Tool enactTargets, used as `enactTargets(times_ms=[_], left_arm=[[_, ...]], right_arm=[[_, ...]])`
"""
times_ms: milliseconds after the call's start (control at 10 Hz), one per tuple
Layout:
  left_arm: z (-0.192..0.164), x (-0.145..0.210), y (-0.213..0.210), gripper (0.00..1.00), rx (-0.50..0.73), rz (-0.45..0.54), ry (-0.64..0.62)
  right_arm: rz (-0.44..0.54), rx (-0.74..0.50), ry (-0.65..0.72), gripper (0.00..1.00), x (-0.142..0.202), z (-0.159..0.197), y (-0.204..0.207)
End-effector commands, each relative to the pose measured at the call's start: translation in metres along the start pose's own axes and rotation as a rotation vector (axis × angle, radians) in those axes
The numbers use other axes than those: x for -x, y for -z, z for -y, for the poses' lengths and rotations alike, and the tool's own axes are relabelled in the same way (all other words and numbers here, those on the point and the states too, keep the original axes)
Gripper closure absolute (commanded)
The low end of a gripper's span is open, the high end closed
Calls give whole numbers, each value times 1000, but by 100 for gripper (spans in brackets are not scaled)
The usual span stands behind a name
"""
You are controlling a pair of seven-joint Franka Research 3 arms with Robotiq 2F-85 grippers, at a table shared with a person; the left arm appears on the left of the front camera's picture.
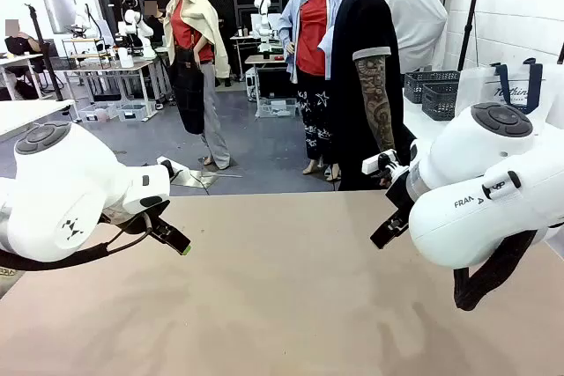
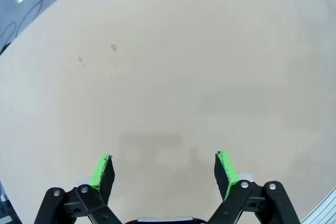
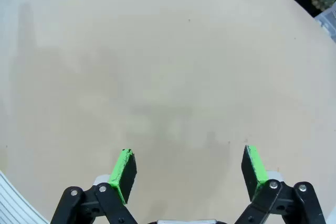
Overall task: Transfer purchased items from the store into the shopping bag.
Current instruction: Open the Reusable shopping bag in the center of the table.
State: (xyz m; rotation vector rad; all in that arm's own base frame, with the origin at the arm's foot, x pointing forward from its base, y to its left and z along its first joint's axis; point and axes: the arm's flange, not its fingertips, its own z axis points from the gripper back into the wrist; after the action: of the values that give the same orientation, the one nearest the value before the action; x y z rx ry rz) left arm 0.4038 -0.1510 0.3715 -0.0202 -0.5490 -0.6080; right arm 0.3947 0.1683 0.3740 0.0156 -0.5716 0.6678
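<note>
Both white arms loom over the sides of the tan tabletop point(image 1: 282, 305), the right arm point(image 1: 493, 191) entering from the right and the left arm point(image 1: 62, 191) from the left, wrists angled in toward the middle. Beyond the right arm, at the far right, the shopping bag point(image 1: 507, 85) stands upright just beside the dark grey basket point(image 1: 441, 101). Above the tabletop hang the right hand point(image 3: 186, 163) and the left hand point(image 2: 164, 166), green-padded fingers spread wide and empty.

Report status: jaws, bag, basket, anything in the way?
Left and right jaws open, empty, above the table. Shopping bag and dark baskets on a white surface far right. Person standing at the far edge.
</note>
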Motion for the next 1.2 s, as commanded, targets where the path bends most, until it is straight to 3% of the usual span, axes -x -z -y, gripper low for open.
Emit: enactTargets(times_ms=[0, 1100], left_arm=[[0, 0, 0, 0, 0, 0, 0], [0, 0, 0, 0, 0, 0, 0]], right_arm=[[0, 0, 0, 0, 0, 0, 0], [0, 0, -2, 0, 0, 0, 0]])
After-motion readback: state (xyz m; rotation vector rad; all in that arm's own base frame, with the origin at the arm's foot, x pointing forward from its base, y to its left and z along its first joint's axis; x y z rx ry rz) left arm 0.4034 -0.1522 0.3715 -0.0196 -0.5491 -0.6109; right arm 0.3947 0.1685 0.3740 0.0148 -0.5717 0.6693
